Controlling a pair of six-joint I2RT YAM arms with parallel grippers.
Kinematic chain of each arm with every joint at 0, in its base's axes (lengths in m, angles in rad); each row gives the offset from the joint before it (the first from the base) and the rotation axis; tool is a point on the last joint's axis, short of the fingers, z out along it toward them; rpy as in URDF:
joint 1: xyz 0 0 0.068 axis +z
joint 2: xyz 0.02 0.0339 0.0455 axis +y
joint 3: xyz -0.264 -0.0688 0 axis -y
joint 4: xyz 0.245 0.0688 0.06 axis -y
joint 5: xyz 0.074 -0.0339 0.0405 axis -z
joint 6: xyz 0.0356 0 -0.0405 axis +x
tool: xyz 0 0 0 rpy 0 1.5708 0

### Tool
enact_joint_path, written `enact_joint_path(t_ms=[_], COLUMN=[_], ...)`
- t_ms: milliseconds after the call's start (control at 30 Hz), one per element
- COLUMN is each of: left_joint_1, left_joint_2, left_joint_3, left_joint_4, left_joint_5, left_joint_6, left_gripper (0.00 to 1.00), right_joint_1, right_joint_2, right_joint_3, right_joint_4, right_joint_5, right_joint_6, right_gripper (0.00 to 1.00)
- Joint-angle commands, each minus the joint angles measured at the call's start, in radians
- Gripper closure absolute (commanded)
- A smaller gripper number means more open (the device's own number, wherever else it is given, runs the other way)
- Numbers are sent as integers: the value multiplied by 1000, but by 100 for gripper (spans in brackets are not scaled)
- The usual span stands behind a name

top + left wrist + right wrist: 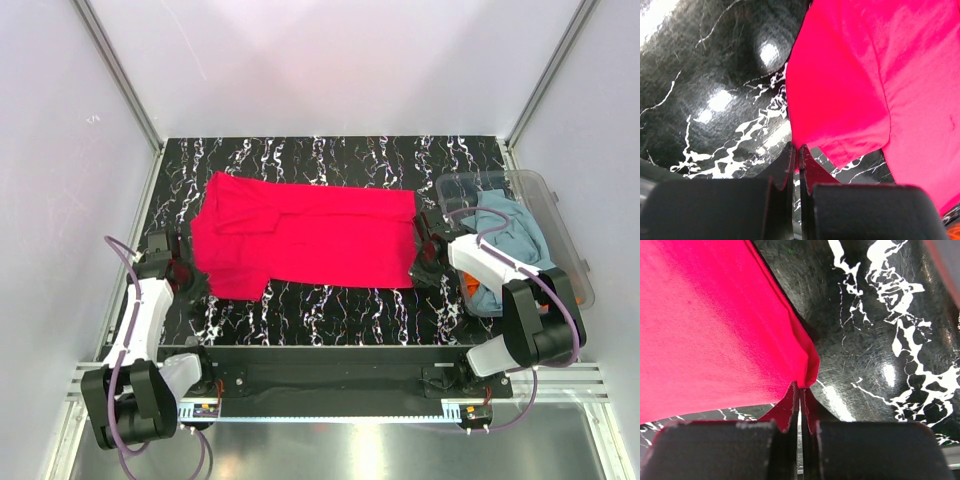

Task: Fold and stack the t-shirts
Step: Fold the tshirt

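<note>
The crimson red t-shirt (pixel 300 235) lies spread across the black marbled table, sleeves at the left end. My left gripper (pixel 188 272) is shut on its near-left edge; the left wrist view shows red cloth (pixel 850 85) pinched between the tips (pixel 797 150). My right gripper (pixel 424 262) is shut on the shirt's near-right corner; in the right wrist view the folded red corner (pixel 715 325) sits between the tips (pixel 800 387). A grey-blue t-shirt (pixel 510 232) and a bit of orange cloth (pixel 469 290) lie in the clear tub.
The clear plastic tub (pixel 565 240) stands at the right edge of the table beside my right arm. White walls and metal frame posts enclose the table (pixel 330 310).
</note>
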Motion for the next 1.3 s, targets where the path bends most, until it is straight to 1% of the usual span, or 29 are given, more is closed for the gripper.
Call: enact_joint_path(t_ms=[0,100,200,267,400,467,633,667,700,733,767,967,1267], left_joint_1=[5,5,3,-5,-31,-43,-69,-72,-77,-81,-81,-84,-84], left_joint_2=[-29,-32,-13,26,125,167,384,417,446,507,533,716,888], left_joint_3=[7,45,106,142,276,322,500,561,592,625,681,873,1036], left_joint_4=[-7,-4,14,28,82,100,168,171,174,176,180,185,185], left_joint_5=[38,60,116,156,212,203,219,221,222,230,232,229,249], left_joint_6=[53,107,181,221,261,262,245,244,241,238,230,221,199], left_gripper=[100,100,100,100,100,100,100,100,100,100,100,100,100], right_joint_1=[10,10,10,10,6,3,-33,-38,-43,-59,-66,-107,-130], right_joint_2=[-6,4,11,18,52,95,230,263,284,300,331,451,596], right_joint_3=[3,20,46,84,185,253,399,440,459,477,509,652,850], right_joint_4=[11,8,-1,-20,-69,-86,-138,-146,-149,-153,-158,-189,-241], right_joint_5=[26,16,20,28,43,49,23,26,26,17,13,-6,-10], right_joint_6=[-45,-68,-97,-114,-179,-203,-255,-261,-274,-278,-283,-318,-347], right_gripper=[100,100,100,100,100,100,100,100,100,100,100,100,100])
